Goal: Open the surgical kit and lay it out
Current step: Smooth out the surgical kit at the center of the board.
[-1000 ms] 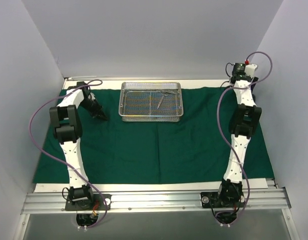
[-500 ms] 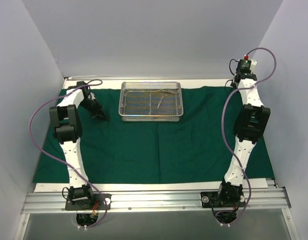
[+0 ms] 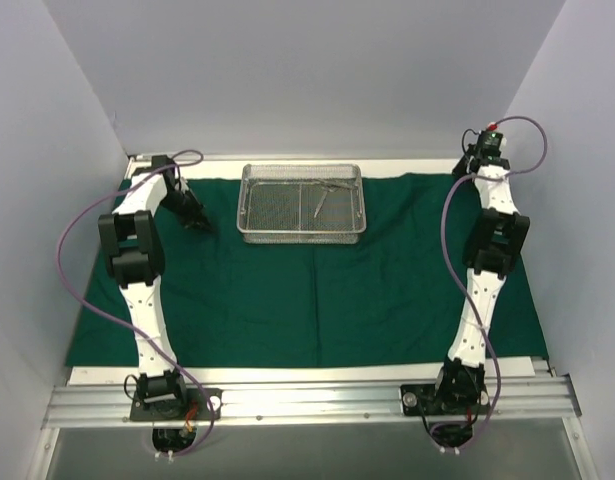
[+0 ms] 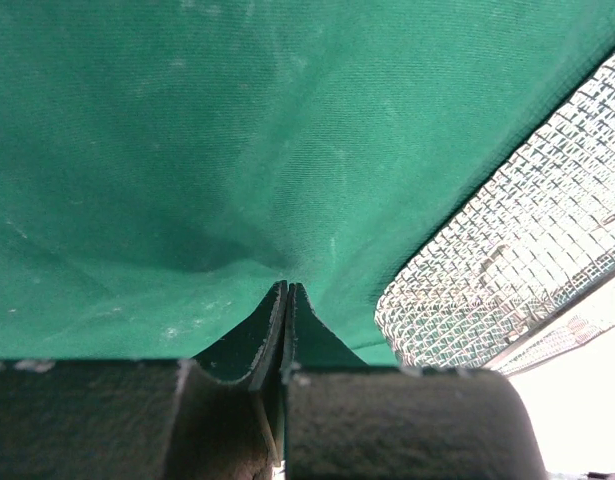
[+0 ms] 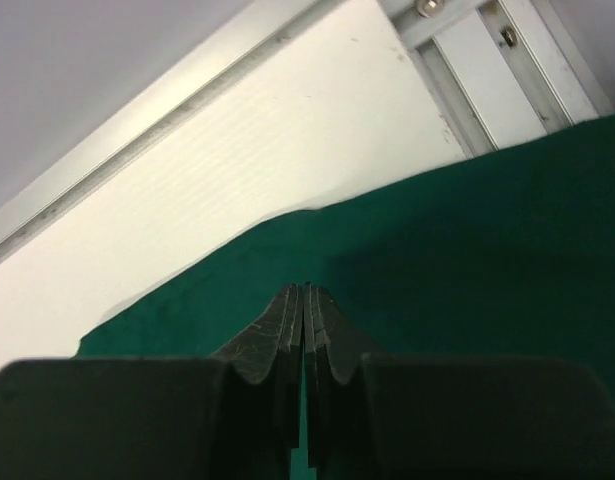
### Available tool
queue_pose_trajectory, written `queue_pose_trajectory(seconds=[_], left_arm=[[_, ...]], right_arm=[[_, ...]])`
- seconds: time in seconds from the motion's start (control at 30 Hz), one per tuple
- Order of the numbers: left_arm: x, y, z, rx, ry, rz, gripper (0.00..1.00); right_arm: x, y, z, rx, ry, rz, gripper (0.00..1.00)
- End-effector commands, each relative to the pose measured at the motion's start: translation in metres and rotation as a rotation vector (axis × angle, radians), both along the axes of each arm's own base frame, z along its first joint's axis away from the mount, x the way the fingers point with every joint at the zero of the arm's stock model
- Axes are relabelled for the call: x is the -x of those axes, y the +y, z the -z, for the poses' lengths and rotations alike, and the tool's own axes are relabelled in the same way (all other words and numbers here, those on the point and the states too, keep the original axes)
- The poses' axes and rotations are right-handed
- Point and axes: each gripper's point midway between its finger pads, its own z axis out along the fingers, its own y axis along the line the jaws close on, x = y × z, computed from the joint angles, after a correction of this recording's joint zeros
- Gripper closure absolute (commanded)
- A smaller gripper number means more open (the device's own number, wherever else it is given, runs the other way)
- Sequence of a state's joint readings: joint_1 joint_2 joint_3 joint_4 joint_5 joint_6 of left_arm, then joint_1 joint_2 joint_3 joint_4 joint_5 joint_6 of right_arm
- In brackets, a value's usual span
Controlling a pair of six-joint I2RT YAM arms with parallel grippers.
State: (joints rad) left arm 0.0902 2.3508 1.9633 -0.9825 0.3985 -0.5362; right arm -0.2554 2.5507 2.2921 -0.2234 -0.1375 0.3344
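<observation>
On the left, the left tool [image 3: 199, 224] is down on the green cloth [image 3: 307, 300] near its far-left part. Its wrist view shows the left tool [image 4: 288, 290] with its two fingers pressed together. The cloth [image 4: 237, 130] puckers into a shallow crease right at the tips, but I cannot tell whether any fabric is caught between them.

Just to the right of that tool and a little farther back, the wire-mesh tray [image 3: 249, 200] sits flat on the cloth, well apart from the right tool. In the left wrist view the tray's [image 4: 507, 270] mesh wall fills the right edge. A few thin metal instruments [image 3: 320, 200] lie inside it, toward its right half.

On the right, the right tool [image 3: 465, 166] is at the cloth's far-right corner. In the right wrist view the right tool [image 5: 305, 292] is squeezed shut, with its tips over the cloth [image 5: 487, 230] just inside its edge. Whether they grip the fabric I cannot tell. Beyond the tips lies the bare white counter [image 5: 287, 150], and past it a metal rail [image 5: 477, 70].
</observation>
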Motion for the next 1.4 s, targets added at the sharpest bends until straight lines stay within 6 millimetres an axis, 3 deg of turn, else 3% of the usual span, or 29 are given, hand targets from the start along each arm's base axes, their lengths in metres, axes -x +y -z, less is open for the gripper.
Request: queue_pose_trajectory(seconds=[0.0,0.1,0.13,0.2,0.23,0.27,0.3,0.33,0.47,0.57,0.6,0.63,0.67,0.7,0.73,0.77,0.8,0.83,0.87,0.9,0.93,1.13,1.17,1.23,1.33,1.37], left_arm=[[-0.019,-0.006,-0.02,0.013,-0.086,0.003,0.98],[-0.024,-0.005,-0.024,0.008,-0.106,0.0,0.98],[-0.026,-0.003,-0.026,0.004,-0.113,-0.003,0.98],[-0.027,-0.001,-0.026,-0.007,-0.114,-0.003,0.98],[-0.028,0.002,-0.027,-0.009,-0.114,-0.009,0.98],[-0.027,0.004,-0.026,-0.01,-0.112,-0.014,0.98],[-0.028,0.005,-0.027,-0.013,-0.114,-0.018,0.98],[-0.027,0.008,-0.028,-0.016,-0.112,-0.023,0.98],[-0.028,0.025,-0.032,-0.052,-0.121,-0.051,0.98],[-0.037,0.038,-0.033,-0.081,-0.147,-0.062,0.98],[-0.045,0.041,-0.04,-0.083,-0.175,-0.064,0.98],[-0.05,0.042,-0.042,-0.077,-0.192,-0.058,0.98],[-0.054,0.045,-0.035,-0.069,-0.183,-0.06,0.98],[-0.057,0.045,-0.035,-0.064,-0.189,-0.054,0.98],[-0.069,0.047,-0.047,-0.068,-0.239,-0.04,0.98],[-0.073,0.048,-0.04,-0.063,-0.238,-0.04,0.98],[-0.079,0.05,-0.043,-0.051,-0.256,-0.041,0.98],[-0.088,0.054,-0.051,-0.048,-0.295,-0.047,0.98],[-0.094,0.054,-0.051,-0.034,-0.313,-0.055,0.98],[-0.104,0.056,-0.056,-0.015,-0.364,-0.057,0.98],[-0.11,0.057,-0.059,-0.012,-0.383,-0.062,0.98],[-0.132,0.054,-0.024,0.048,-0.381,-0.109,0.98],[-0.134,0.058,-0.015,0.038,-0.374,-0.123,0.98],[-0.139,0.071,-0.009,0.012,-0.371,-0.166,0.98],[-0.139,0.09,0.008,-0.03,-0.316,-0.232,0.98],[-0.131,0.099,0.028,-0.04,-0.254,-0.26,0.98]], right_arm=[[-0.006,-0.004,0.006,-0.087,-0.03,0.072,1.0],[-0.005,-0.005,0.025,-0.088,-0.014,0.09,1.0],[-0.005,-0.006,0.043,-0.097,0.009,0.097,1.0],[-0.011,-0.008,0.046,-0.126,0.009,0.114,1.0],[-0.01,-0.007,0.07,-0.148,0.041,0.113,1.0],[-0.017,-0.008,0.062,-0.146,0.021,0.116,1.0],[-0.017,-0.011,0.068,-0.145,0.03,0.137,1.0],[-0.015,-0.014,0.085,-0.147,0.054,0.153,1.0],[-0.011,-0.049,0.09,-0.141,0.033,0.274,1.0],[-0.027,-0.044,0.054,-0.195,-0.071,0.226,1.0],[-0.034,-0.042,0.027,-0.188,-0.121,0.204,1.0],[-0.037,-0.041,0.012,-0.185,-0.146,0.188,1.0],[-0.041,-0.038,-0.003,-0.192,-0.174,0.172,0.97],[-0.044,-0.031,-0.032,-0.208,-0.219,0.139,0.95],[-0.042,-0.028,-0.041,-0.217,-0.227,0.13,0.92],[-0.039,-0.025,-0.05,-0.209,-0.228,0.119,0.88],[-0.035,-0.022,-0.083,-0.189,-0.264,0.113,0.86],[-0.026,-0.016,-0.068,-0.199,-0.224,0.107,0.85],[-0.021,-0.011,-0.071,-0.194,-0.216,0.089,0.81],[-0.016,0.002,-0.09,-0.189,-0.23,0.051,0.78],[-0.007,0.009,-0.076,-0.189,-0.178,0.034,0.75],[0.021,0.069,-0.055,-0.228,-0.068,-0.121,0.78],[0.037,0.078,-0.025,-0.266,-0.006,-0.115,0.8],[0.044,0.081,-0.034,-0.288,-0.052,-0.097,0.86],[0.071,0.073,0.0,-0.297,0.029,-0.033,0.93],[0.079,0.061,0.014,-0.31,0.061,0.002,0.95]])
